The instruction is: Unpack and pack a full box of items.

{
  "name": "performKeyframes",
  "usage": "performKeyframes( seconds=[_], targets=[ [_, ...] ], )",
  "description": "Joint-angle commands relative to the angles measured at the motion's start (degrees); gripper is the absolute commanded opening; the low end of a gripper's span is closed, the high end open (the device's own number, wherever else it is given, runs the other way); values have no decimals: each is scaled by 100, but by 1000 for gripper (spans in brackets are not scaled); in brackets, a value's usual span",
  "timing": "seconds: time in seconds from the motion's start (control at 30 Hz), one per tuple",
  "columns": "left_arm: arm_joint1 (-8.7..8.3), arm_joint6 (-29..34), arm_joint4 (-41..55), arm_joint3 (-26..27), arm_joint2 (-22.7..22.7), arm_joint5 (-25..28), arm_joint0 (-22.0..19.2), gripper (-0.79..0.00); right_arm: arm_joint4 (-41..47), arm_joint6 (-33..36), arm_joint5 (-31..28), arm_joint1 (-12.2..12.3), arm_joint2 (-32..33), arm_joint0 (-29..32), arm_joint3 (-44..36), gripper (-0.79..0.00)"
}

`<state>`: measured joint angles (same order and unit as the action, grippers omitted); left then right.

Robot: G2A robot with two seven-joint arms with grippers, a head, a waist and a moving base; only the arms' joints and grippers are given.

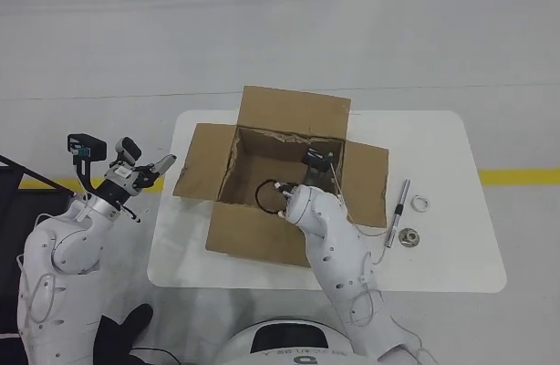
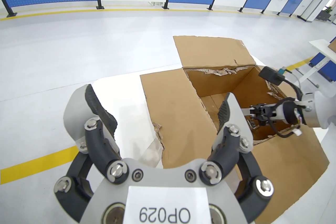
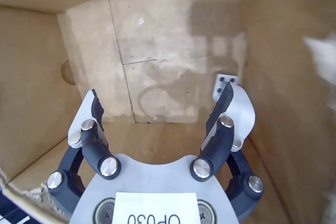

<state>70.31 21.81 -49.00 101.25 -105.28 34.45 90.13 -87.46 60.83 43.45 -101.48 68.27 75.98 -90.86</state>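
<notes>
Bracket [image 3: 223, 82], small, white, holed: lay on box [image 1: 294, 109] floor against a side wall | right gripper [image 3: 161, 90] spread wide, empty, inside box at centre of top view | bracket sat just beyond one fingertip, outside the gap | left gripper [image 2: 157, 92] wide, empty, outside box at centre-left, farther off.

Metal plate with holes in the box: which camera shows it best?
Right wrist view. The plate sits at the foot of a box wall, partly behind one finger of the open right gripper. In the top view the right arm hangs over the box and the plate is too small to tell; likewise from the left wrist view.
</notes>
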Motion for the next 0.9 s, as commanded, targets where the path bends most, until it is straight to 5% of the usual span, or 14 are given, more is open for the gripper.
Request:
performKeyframes(
  seconds=[0.0,0.2,0.53,0.77,0.87],
  targets=[
    [0,0,0,0,0,0,0,0,-109,44,-42,47,83,132,-220,0],
    [0,0,0,0,0,0,0,0,-443,171,-168,68,134,176,-46,0],
    [0,0,0,0,0,0,0,0,-959,549,-546,-278,309,-640,1380,0],
    [0,0,0,0,0,0,0,0,-826,628,-626,-376,333,-890,1550,0],
    [0,0,0,0,0,0,0,0,-500,792,-790,-340,212,-773,1129,-92]
  ],
)
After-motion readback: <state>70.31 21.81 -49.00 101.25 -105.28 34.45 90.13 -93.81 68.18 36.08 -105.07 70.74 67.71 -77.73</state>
